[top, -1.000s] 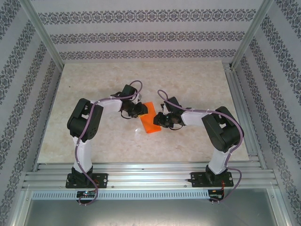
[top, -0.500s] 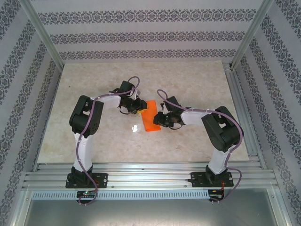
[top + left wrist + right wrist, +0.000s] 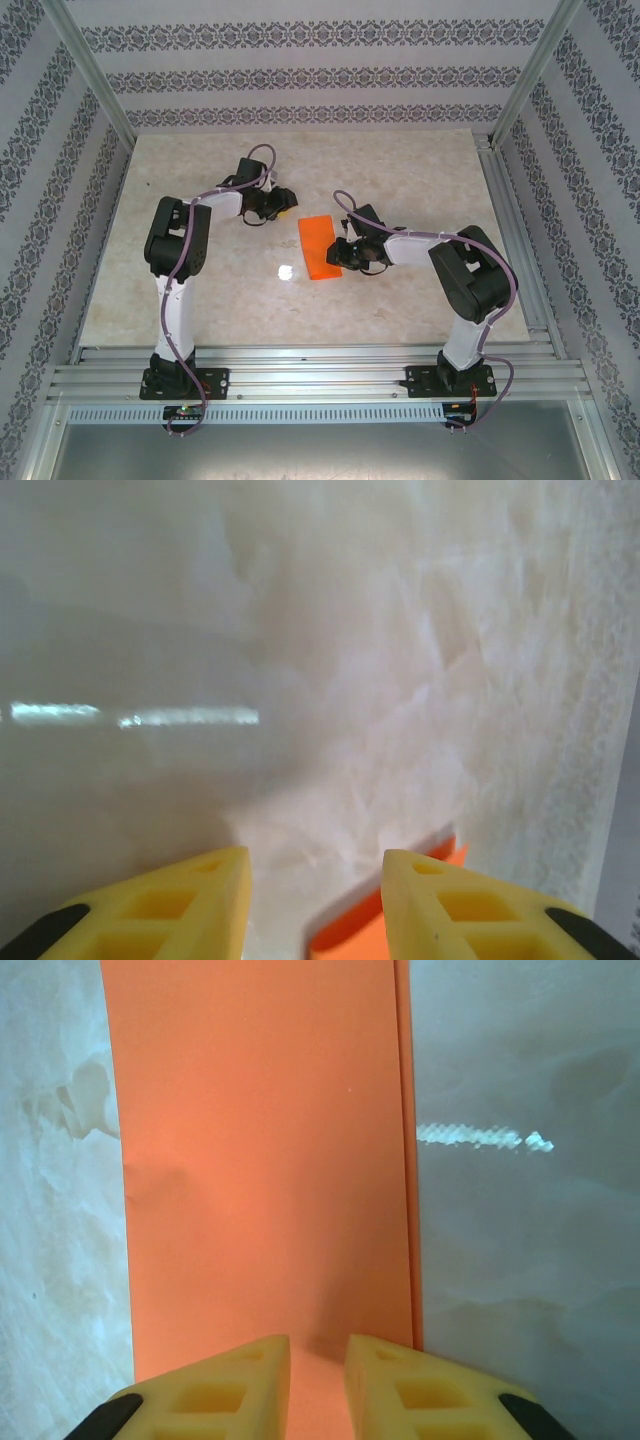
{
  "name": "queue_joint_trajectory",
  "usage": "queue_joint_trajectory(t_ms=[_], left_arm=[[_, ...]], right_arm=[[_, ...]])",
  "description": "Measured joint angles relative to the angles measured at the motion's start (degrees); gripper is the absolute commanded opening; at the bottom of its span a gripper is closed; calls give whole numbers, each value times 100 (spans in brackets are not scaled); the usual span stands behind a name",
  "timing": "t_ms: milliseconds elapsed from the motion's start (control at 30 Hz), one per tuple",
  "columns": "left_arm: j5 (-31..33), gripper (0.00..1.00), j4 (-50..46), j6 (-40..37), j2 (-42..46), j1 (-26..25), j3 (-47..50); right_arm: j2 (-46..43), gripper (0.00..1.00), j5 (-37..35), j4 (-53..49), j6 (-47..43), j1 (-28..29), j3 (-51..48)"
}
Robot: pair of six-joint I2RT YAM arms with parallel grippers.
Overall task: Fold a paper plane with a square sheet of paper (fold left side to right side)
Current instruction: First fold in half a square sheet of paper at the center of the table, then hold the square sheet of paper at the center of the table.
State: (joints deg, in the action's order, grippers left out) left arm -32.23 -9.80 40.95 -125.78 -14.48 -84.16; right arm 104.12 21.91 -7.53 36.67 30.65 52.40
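**Square sheet of bright orange paper (image 3: 318, 247) folded to a narrow rectangle and held down at one edge**

The right gripper (image 3: 318, 1355) is set on the sheet's edge nearest the right arm. Its yellow fingers (image 3: 245, 1375) are drawn almost together, and a thin slit of orange is left between them. Whether the paper is pinched in that slit or merely pressed flat by the tips cannot be told. Either way, the placement is judged to anchor the sheet so that it cannot slide or spring open.

The left gripper (image 3: 315, 852) is held just off the sheet's far-left corner, clear of the paper. Its jaws are parted partway and nothing is held between them; only bare surface is seen in the gap. One orange corner is seen close beside one finger. This stand-off is judged to be a release posture, with the sheet left to the other arm.

Two layers can be made out in the sheet, the lower one showing as a thin strip along one long side. The left-to-right fold is therefore judged to be made, though not perfectly matched. The sheet lies flat on the pale marble-patterned tabletop (image 3: 200, 290), between the two arms, and no pointed dart shape has yet been formed.
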Motion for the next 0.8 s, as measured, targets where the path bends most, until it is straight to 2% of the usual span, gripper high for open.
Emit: queue_joint_trajectory(t_ms=[200,333,467,667,800], left_arm=[[216,41,358,-2,125,125,195],[188,34,411,-85,839,83,835],[20,28,472,-195,1303,-201,933],[-199,24,603,-197,1121,-861,938],[-225,23,601,-197,758,-916,938]], right_arm=[[0,24,0,-4,0,0,7],[11,24,0,-44,0,2,39],[22,24,-7,-94,0,11,76],[33,24,-20,-151,0,11,114],[33,24,-22,-153,0,11,114]])
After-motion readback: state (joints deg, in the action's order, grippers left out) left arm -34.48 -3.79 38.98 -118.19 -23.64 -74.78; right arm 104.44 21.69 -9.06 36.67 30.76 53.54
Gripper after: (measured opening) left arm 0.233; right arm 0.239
